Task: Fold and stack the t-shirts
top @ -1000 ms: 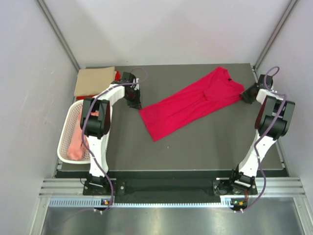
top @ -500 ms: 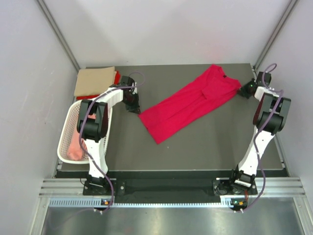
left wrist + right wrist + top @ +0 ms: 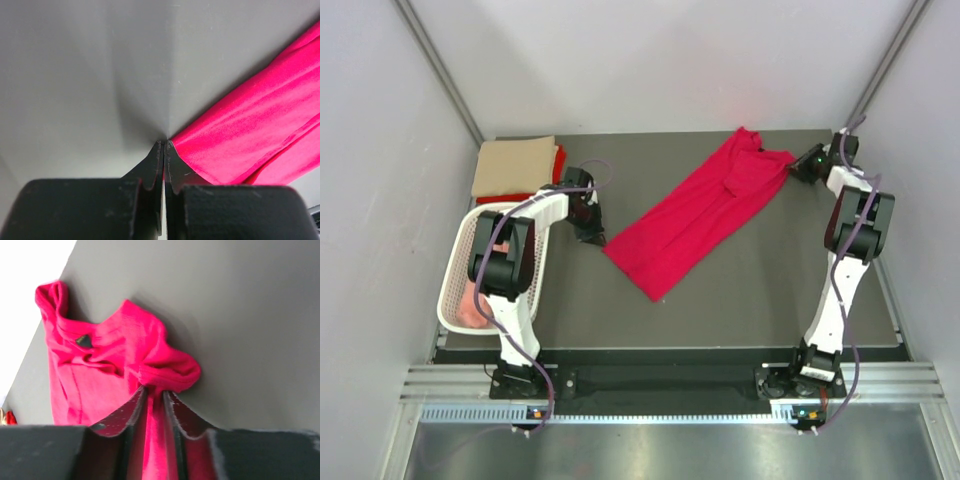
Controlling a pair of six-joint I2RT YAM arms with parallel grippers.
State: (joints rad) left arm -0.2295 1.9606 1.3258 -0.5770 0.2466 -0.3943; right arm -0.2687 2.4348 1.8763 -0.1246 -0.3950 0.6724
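Your crimson tee (image 3: 695,220) lies stretched on a diagonal across the table (image 3: 770,290), hem end toward front-left, neck end at the back-right by the far edge. It looks folded lengthwise into a narrow strip.

L gripper (image 3: 598,236) sits at the hem's left corner. Wrist cam: jaws pressed tight together, tips (image 3: 164,145) down on the tabletop w/ the cloth corner nipped between them and a thin red sliver showing in the seam. The rest of the hem runs off to the right, smooth, w/ a 2nd layer visible under it.

R gripper (image 3: 792,167) is at the collar/shoulder end. Wrist cam: jaws narrow (image 3: 154,392), red fabric filling the slot between them, so it's clamped on a bunched fold of the tee. The dark neck label (image 3: 84,341) shows just beyond, fabric rumpled around it.

Back-left corner: tan tee (image 3: 513,166) folded flat on top of a red tee (image 3: 558,160), only the red edges showing. White mesh basket (image 3: 450,290) is at the table's left edge w/ a salmon-pink tee (image 3: 472,310) inside, partly hidden by the L arm.
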